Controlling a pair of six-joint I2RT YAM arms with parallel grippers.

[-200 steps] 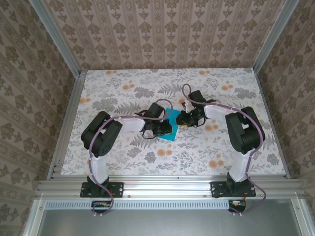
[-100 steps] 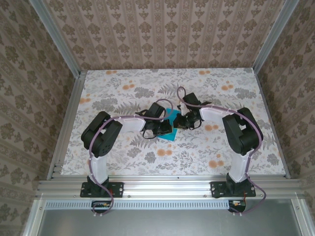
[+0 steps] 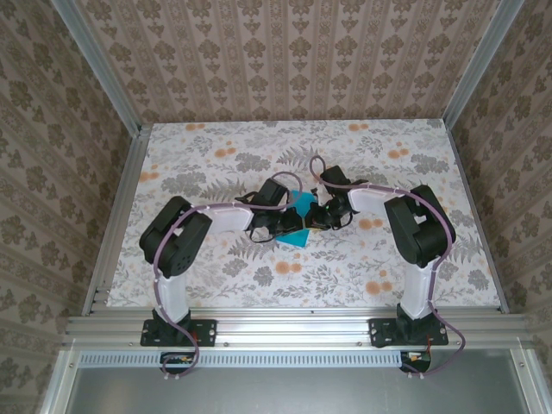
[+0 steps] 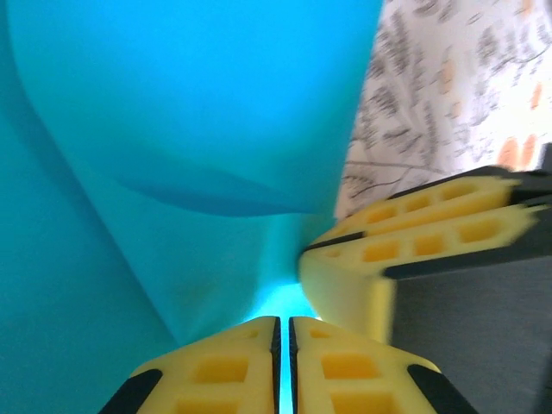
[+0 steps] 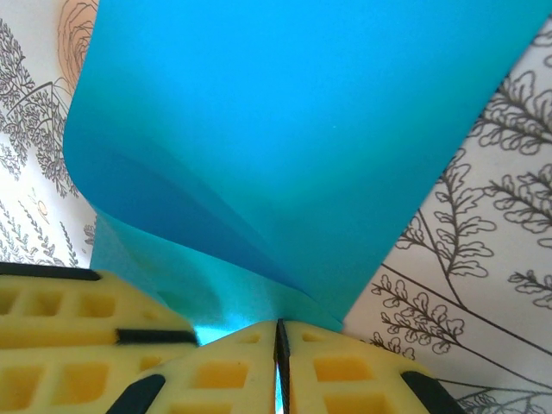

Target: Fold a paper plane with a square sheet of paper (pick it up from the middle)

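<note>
The square sheet of paper [image 3: 300, 204] is teal-blue and lies bent at the table's middle, between the two wrists. In the left wrist view the sheet [image 4: 190, 103] curls up in a soft fold. My left gripper [image 4: 284, 323] is slightly open over its middle, a thin teal strip between the pads. My right gripper [image 5: 281, 328] is shut on the sheet [image 5: 293, 129] where the layers meet. The two grippers are close together, left gripper [image 3: 296, 222] beside right gripper [image 3: 314, 218]. The right fingers [image 4: 414, 233] almost touch the left ones. A paper plane is out of view.
The floral tabletop [image 3: 371, 259] spreads open around the arms. Aluminium rails [image 3: 285, 328] run along the near edge, and patterned walls close in the other sides.
My right arm has swung left toward the left gripper, and its jaws have closed on the paper. The left arm has stayed where it was, over the sheet.
</note>
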